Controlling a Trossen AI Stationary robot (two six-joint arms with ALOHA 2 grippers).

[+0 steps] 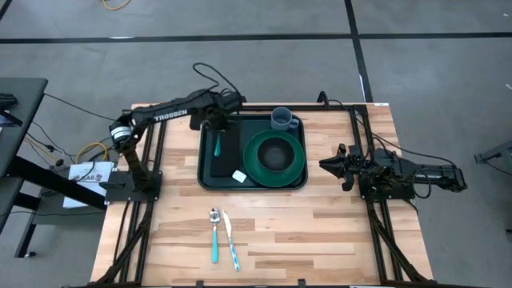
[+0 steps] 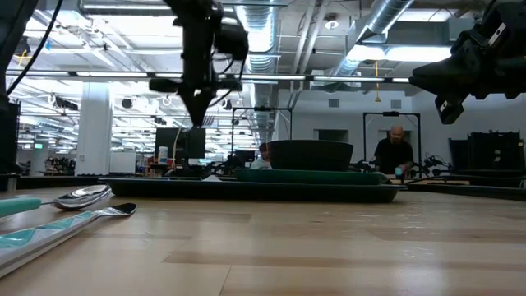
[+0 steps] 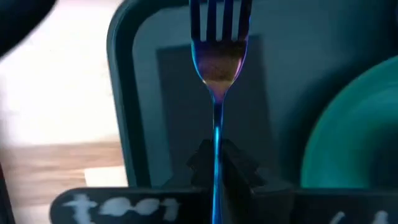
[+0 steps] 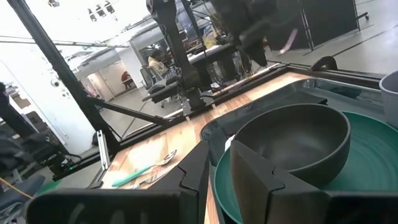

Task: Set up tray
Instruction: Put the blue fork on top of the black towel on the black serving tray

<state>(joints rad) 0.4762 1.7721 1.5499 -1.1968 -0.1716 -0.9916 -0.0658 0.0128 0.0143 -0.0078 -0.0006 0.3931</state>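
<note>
High view: large dark green rectangular plastic tray [image 1: 206, 181] with rounded corners sits on the pale wooden table [image 1: 304, 232], toward its far middle. On the tray: a round green plate [image 1: 298, 164] carrying a dark bowl [image 1: 275, 154], a grey cup [image 1: 282, 118] at the far right corner, a narrow flat black rectangle [image 1: 224, 156] on the left part, a small white square [image 1: 239, 175] near its front end. Left end effector [image 1: 216, 122] is over the tray's far left area, clamped on a fork with a teal handle [image 1: 216, 144] that is held roughly level, tines toward the far side. Right end effector [image 1: 326, 165] is beside the tray's right edge, apart from it, fingers spread a little and holding nothing. On the bare wood nearer the front, well apart from the tray, a metal spoon with a teal handle [image 1: 214, 232] and a knife with a teal handle [image 1: 230, 238] lie side by side.

Low view: tray [image 2: 246, 190] seen edge-on, plate and bowl [image 2: 311, 154] rising above its rim. Left arm comes down over the tray's left part. Spoon [image 2: 78, 196] and knife [image 2: 49, 234] lie close at left. Two people [image 2: 394, 152] show in the room behind.

Left wrist view: fork [image 3: 217, 68] gripped between the fingers, tines pointing away, over the black rectangle [image 3: 180, 112]; tray rim [image 3: 118, 93] and plate edge [image 3: 348, 130] beside it.

Right wrist view: own fingers [image 4: 249, 171] slightly parted, empty, in front of the bowl [image 4: 292, 140] on the plate [image 4: 367, 180]. Spoon and knife [image 4: 146, 168] lie farther off on the table.
</note>
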